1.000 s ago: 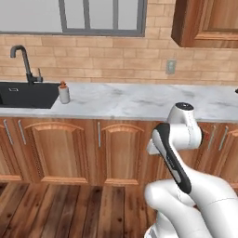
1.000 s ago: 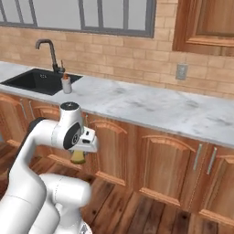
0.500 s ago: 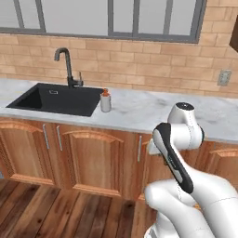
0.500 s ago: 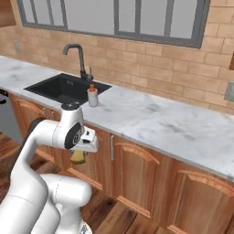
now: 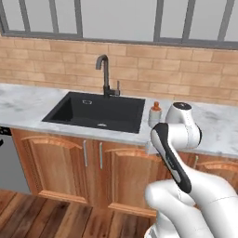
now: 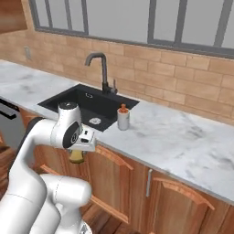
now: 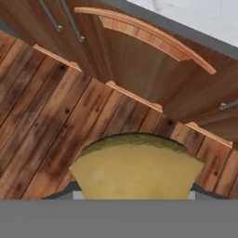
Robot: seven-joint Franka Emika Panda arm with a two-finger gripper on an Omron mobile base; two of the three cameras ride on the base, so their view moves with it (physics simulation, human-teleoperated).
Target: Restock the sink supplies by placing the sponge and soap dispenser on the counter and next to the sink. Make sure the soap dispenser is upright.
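A yellow sponge with a green top edge sits between my gripper's fingers, which are shut on it. In the right base view the sponge hangs under my gripper, in front of the cabinet doors and below the counter's edge. The soap dispenser, white with an orange pump, stands upright on the counter just right of the black sink. From the other side the soap dispenser stands at the sink's right rim.
A tall black faucet rises behind the basin. Wooden cabinet doors with metal handles run under the slab, above a plank floor. A dark appliance front sits at the far left. Brick backsplash and a window stand behind.
The base has driven left along the counter, so the sink and soap dispenser have slid toward the middle of both base views. The arm keeps its pose with the sponge held.
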